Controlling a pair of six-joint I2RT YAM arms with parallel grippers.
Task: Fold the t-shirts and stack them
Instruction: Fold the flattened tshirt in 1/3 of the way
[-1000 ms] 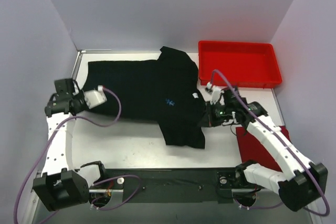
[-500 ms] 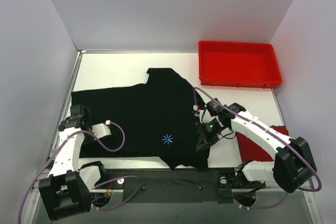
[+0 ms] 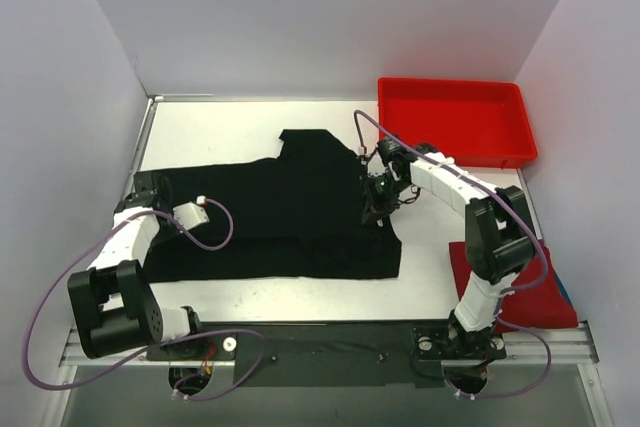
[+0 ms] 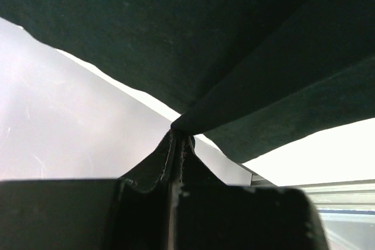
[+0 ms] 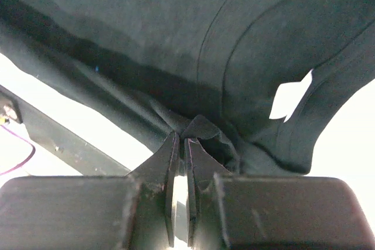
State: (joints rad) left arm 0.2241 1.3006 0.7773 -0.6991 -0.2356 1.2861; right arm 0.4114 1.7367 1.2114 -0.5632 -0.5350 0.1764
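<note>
Top external, black t-shirt [image 3: 290, 209] spread wide, creased

The white counter [image 3: 230, 132] carries three things. A black t-shirt [image 3: 290, 222] lies spread across its middle, reaching from the left edge to a little right of centre. One sleeve points toward the far side, and the shirt's near edge runs straight, with a bare white strip between it and the near rail. A red tray [image 3: 452, 159] sits in the far right corner, near the shirt but apart from it. A red t-shirt [image 3: 545, 289] lies at the near right by the wall, only partly in view.
</note>
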